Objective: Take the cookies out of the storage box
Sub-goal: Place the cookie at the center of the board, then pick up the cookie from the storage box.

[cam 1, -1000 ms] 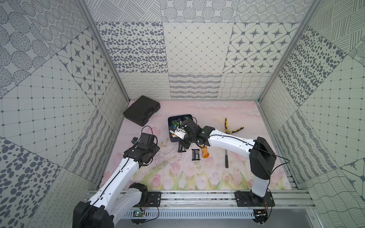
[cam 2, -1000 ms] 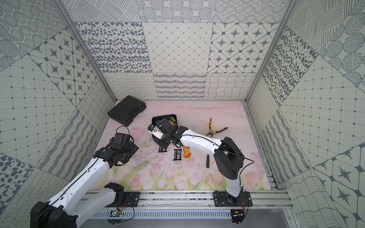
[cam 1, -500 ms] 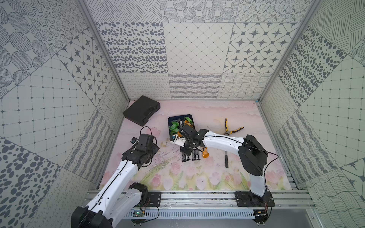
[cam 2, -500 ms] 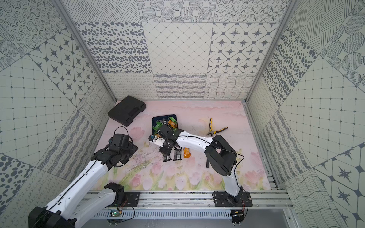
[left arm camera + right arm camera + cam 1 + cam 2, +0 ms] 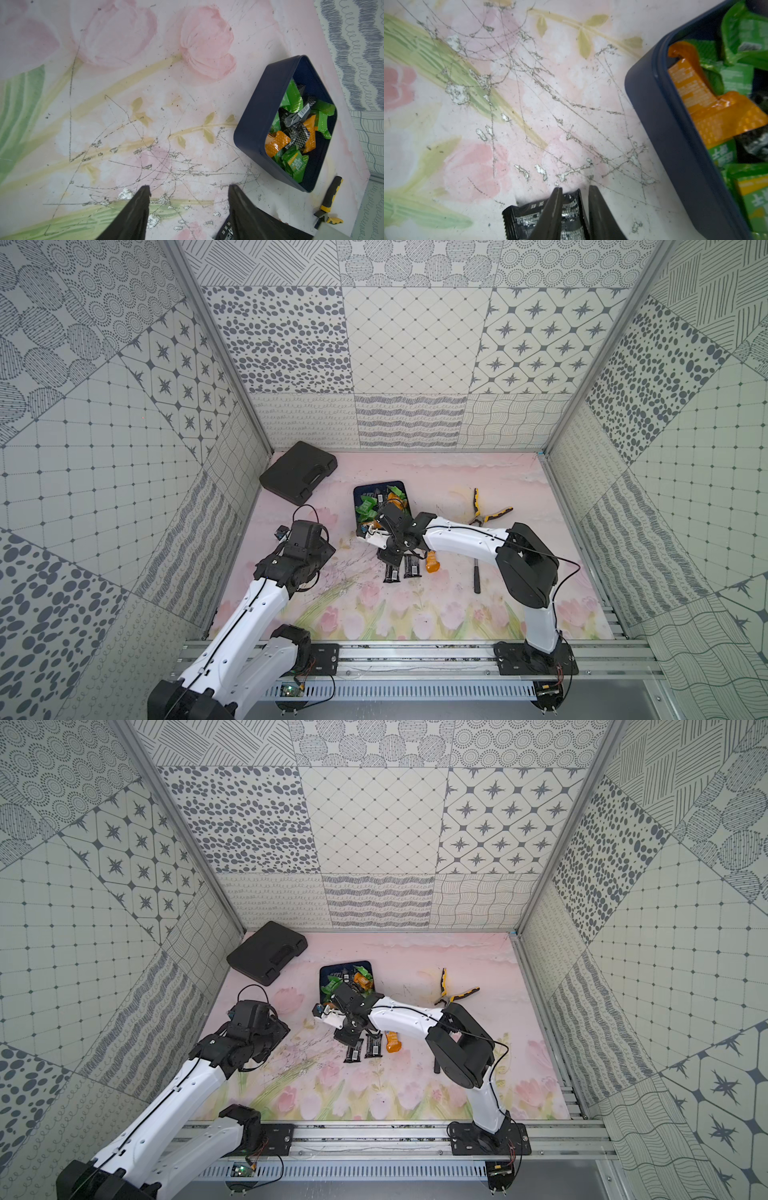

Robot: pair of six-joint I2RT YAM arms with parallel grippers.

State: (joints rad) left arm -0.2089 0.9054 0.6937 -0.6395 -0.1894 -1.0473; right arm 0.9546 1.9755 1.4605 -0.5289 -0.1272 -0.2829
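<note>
Case: a black moulded plastic case (image 5: 297, 477) with a handle recess lies flat in the far left corner of the pink, tulip-printed worktop (image 5: 365, 614), well apart from everything else.

Left end effector: the left end effector (image 5: 189, 188) hangs over bare, scratched worktop to the left of the box. Its two black fingers stand wide apart with nothing between them.

Storage box: the shallow navy blue tin storage box (image 5: 376, 485), with rounded corners and low walls, sits flat near the middle of the worktop, toward the back.

Cookies in the box: the cookies (image 5: 295, 128), crinkly green, orange and black wrapped packets, lie in a loose pile inside the storage box.

Right end effector: the right end effector (image 5: 575, 188) is low over the worktop, just in front of the box's near wall. Its fingers are a narrow gap apart around the end of one black packet (image 5: 527, 220). A strip of worktop shows between that packet and one finger. Whether the other finger touches it cannot be told.

Cookies on the worktop: two black packets (image 5: 392, 572) lie side by side, with one orange packet (image 5: 432, 566) just to their right.

Pliers: yellow-and-black-handled pliers (image 5: 484, 510) lie with handles splayed, right of the box.

Dark tool: a slim dark tool (image 5: 477, 576) lies right of the orange packet. Its kind cannot be told.
</note>
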